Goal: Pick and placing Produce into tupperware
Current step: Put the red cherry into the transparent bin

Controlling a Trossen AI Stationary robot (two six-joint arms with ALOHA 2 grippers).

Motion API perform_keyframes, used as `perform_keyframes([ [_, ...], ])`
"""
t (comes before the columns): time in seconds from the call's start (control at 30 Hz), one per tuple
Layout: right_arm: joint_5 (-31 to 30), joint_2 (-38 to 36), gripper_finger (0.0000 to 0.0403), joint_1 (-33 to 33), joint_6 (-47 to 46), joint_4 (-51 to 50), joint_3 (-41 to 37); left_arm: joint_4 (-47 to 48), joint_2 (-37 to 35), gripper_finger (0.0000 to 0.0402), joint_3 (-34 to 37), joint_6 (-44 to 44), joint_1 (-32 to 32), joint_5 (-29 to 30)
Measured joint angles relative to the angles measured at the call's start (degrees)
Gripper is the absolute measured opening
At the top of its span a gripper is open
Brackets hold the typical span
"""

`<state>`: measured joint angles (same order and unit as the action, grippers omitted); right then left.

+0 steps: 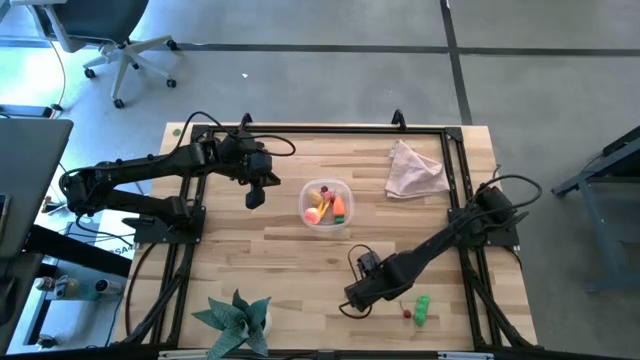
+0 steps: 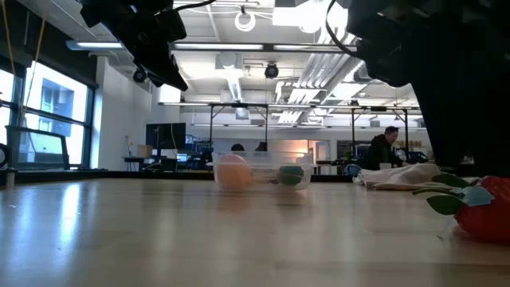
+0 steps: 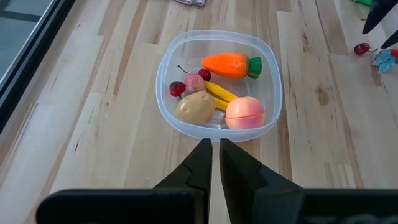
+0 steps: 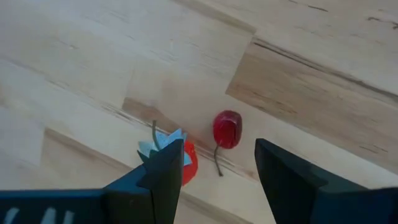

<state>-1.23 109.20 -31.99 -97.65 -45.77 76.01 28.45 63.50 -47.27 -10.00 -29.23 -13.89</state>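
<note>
One tupperware [image 1: 326, 205], one cloth [image 1: 414, 170], one plant [image 1: 236, 322]

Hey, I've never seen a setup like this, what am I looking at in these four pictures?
Two robot arms work at a wooden table. One picture looks down from above, one looks level across the tabletop, and two come from cameras on the arms' wrists. The left tool, shut and empty, hovers by a clear tupperware that holds a carrot, potato and other toy produce. The right tool is open above a red cherry. A cloth and fake plant also lie there.
</note>
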Motion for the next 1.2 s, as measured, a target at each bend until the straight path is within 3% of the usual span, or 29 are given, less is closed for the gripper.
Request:
perform_keyframes([
  [0.8, -1.97, 2.67, 0.019, -0.17, -1.26, 0.23, 0.0, 0.01, 0.0, 0.0021, 0.0, 0.0, 0.0, 0.01],
  [1.2, 0.36, 4.67, 0.019, 0.19, -1.03, 1.37, 0.0, 0.02, 0.0, 0.0021, 0.0, 0.0, 0.0, 0.0],
])
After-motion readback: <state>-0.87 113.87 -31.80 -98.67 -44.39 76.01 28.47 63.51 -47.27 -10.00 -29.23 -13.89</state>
